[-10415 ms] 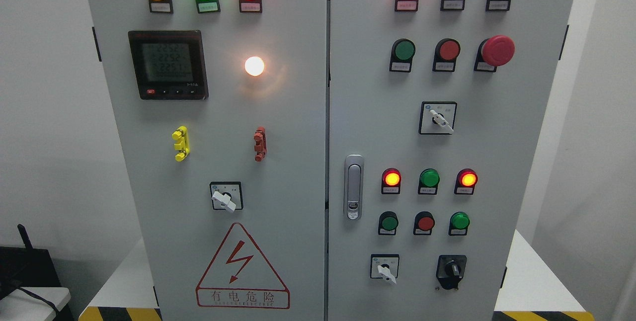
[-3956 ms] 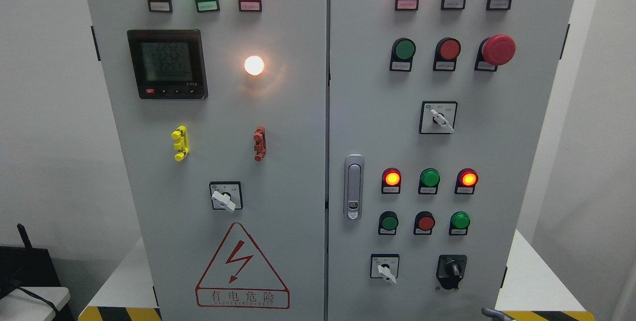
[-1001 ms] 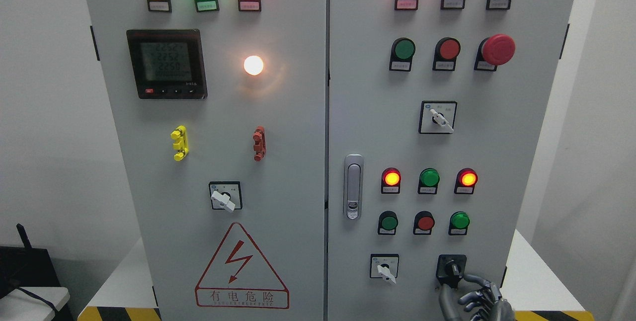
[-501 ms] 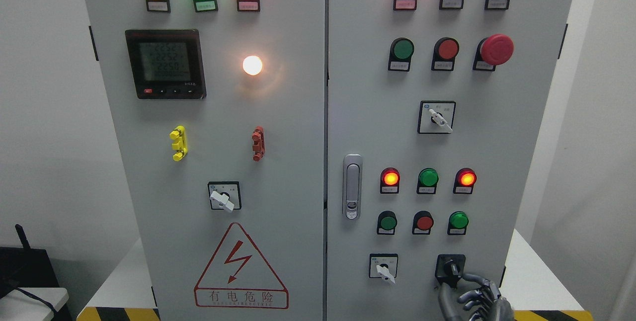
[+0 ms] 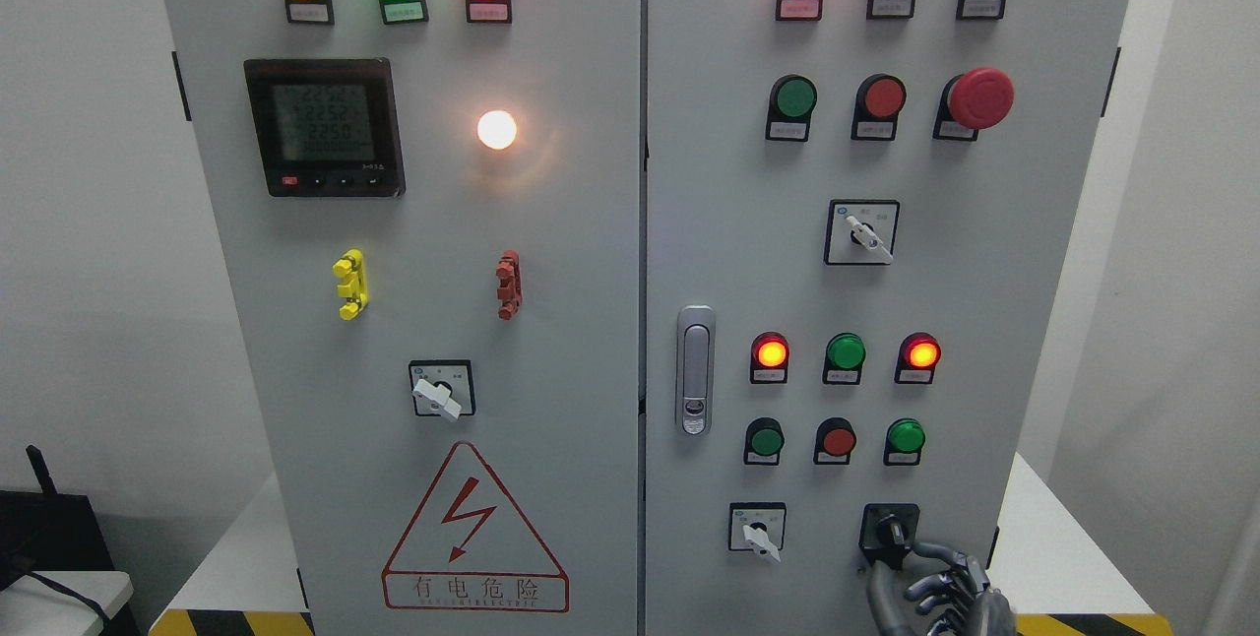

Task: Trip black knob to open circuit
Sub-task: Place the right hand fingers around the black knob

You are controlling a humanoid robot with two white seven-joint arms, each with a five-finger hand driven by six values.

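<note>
The black knob sits on its black plate at the lower right of the grey cabinet's right door, with its handle pointing up and a little left. My right hand comes up from the bottom edge just below and right of the knob. Its fingers are spread and lightly curved. The index fingertip reaches the knob's lower right side, and the thumb stands below the plate. The hand does not close around the knob. My left arm is out of view.
A white selector switch sits left of the knob. Round push buttons and lit red lamps are above it, and a door latch is further left. The cabinet stands on a white surface with a yellow-black edge.
Over the last second the picture has shifted slightly left. My right hand stays below the knob, and its index finger has kept its place beside it. The knob's handle has not turned.
</note>
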